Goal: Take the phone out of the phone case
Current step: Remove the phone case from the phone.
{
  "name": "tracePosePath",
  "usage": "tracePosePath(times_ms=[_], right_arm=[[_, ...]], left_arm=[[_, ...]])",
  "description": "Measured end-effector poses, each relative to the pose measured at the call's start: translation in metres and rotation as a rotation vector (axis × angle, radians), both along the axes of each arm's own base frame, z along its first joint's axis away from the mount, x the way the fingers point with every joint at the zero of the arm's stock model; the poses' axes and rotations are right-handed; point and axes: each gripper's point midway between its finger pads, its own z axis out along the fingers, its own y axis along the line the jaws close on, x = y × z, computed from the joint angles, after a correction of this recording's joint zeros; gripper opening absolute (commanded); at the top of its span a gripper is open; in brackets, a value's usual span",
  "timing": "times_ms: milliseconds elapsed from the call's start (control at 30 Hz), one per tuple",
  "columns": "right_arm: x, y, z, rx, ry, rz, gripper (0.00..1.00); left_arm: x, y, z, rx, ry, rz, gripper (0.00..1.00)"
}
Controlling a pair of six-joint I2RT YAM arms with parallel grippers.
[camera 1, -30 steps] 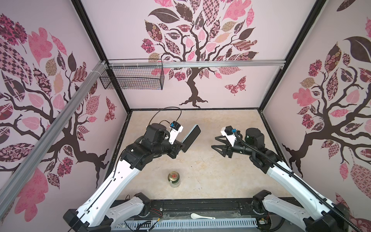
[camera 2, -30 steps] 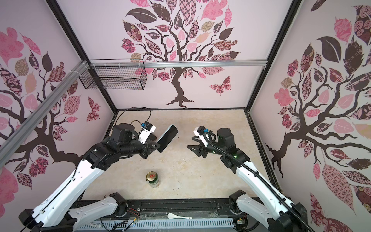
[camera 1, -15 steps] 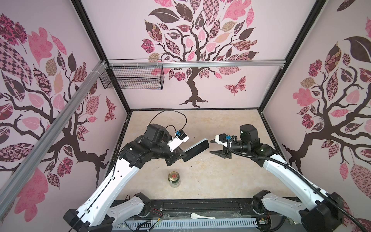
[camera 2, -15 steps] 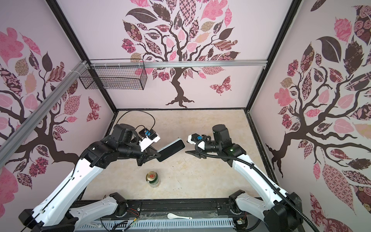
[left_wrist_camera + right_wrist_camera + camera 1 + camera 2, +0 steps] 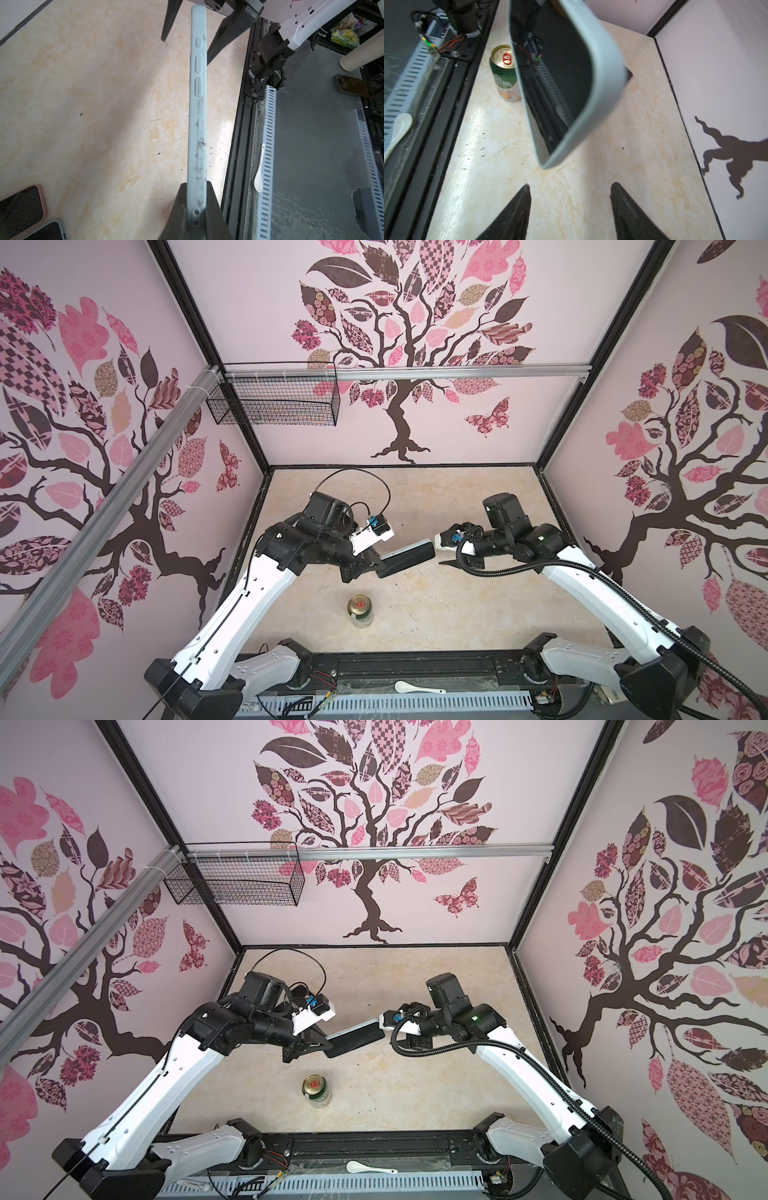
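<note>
Both top views look down from high over the table's (image 5: 457, 497) front edge, nearly identical, wrist views sit close, facing the phone case (image 5: 197, 124) from opposite ends.

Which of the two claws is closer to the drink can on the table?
Left. The left gripper, shut on the cased phone, hangs just behind the can; the right gripper, open, is farther off toward the right side, at the phone's far end.

Beige marbled tabletop (image 5: 457, 510); green can (image 5: 360, 610) upright near front edge; pink-cased phone (image 5: 20, 205), second phone (image 5: 47, 231) flat beside it.
</note>
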Motion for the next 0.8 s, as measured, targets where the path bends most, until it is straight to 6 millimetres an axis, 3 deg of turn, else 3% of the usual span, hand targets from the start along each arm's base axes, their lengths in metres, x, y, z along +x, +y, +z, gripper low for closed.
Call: tracePosePath(times_ms=[200, 567, 800], right_arm=[[-0.023, 0.004, -0.007, -0.028, 0.052, 0.056, 0.62], [-0.045, 0.007, 0.015, 0.063, 0.077, 0.110, 0.56], [-0.057, 0.010, 0.016, 0.081, 0.126, 0.141, 0.42]], left_arm=[[-0.008, -0.001, 0.003, -0.012, -0.011, -0.060, 0.00], [-0.019, -0.004, 0.011, -0.045, -0.019, -0.126, 0.00], [-0.019, -0.004, 0.011, -0.042, -0.021, -0.134, 0.00]])
